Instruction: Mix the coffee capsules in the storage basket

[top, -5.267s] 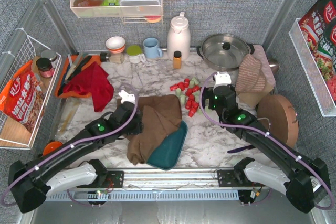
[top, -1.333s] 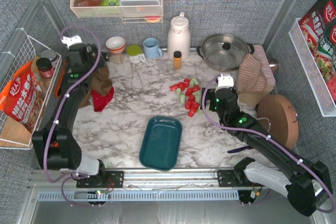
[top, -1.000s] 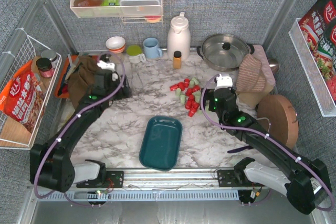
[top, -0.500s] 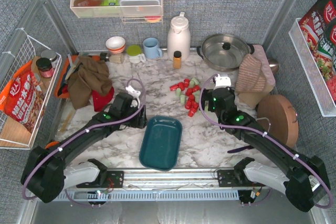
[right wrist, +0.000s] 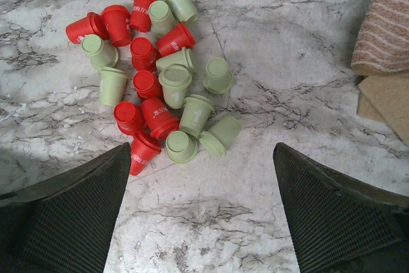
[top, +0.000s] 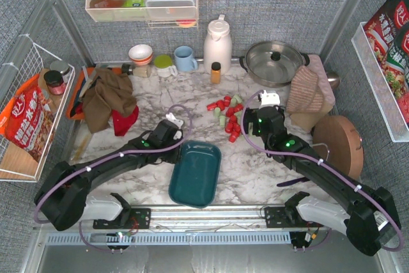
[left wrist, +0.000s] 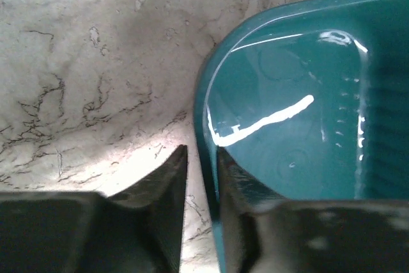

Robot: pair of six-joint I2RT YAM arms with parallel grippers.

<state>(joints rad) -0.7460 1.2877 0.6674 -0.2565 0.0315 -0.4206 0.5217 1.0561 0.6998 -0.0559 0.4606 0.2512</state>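
Marble surface [top: 147, 126]: storage basket [top: 195, 174] sits empty near centre, coffee capsules [right wrist: 160, 87] piled beyond it under your right hand [right wrist: 201, 158], jaws wide. Left hand [left wrist: 199, 155] is narrow, straddling the basket's corner wall, not clamped. Seat deeper and grip squarely; that glossy rim looks slippery.

in the left wrist view the storage basket [left wrist: 300, 158] runs off the right and bottom edges, and only one rounded corner shows. the left gripper [left wrist: 202, 155] has dark, blurred fingers [left wrist: 160, 190] cut by the bottom edge. whether the inner one touches the basket wall cannot be told. the right gripper [right wrist: 203, 151] shows only as blurred slabs in the bottom corners. print on the coffee capsules [right wrist: 160, 87] is too small to read. the striped cloth [right wrist: 383, 23] is cut by the right edge.
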